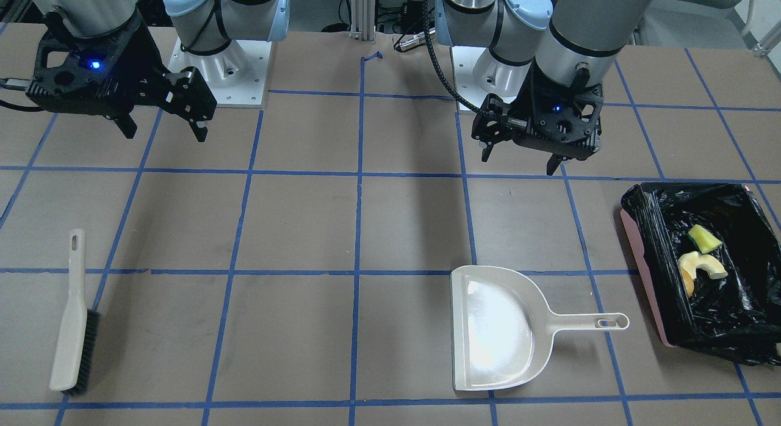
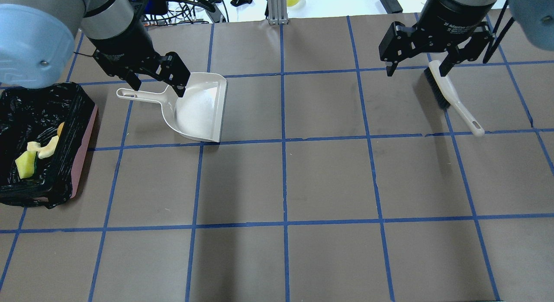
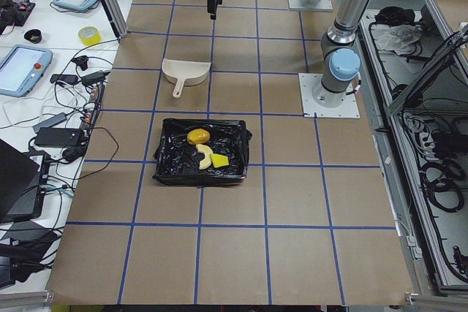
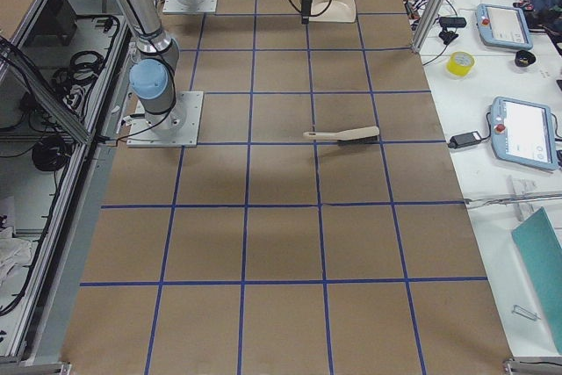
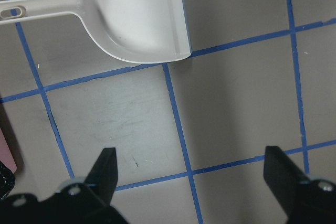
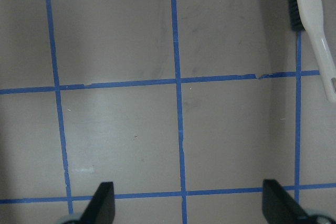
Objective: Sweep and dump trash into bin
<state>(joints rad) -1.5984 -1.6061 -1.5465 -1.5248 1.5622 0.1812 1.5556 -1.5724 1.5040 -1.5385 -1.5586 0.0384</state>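
Observation:
The bin is a pink tray lined with a black bag, at the table's end on my left; it also shows in the overhead view. In it lie the yellow-green sponge wedge, the golden croissant piece and the orange lump. My left gripper is open and empty, raised above the table beside the bin. My right gripper is open and empty, raised over the table on the other side.
A cream dustpan lies flat and empty on the table, its handle toward the bin. A cream hand brush with black bristles lies on the table on my right side. Blue tape lines grid the brown table.

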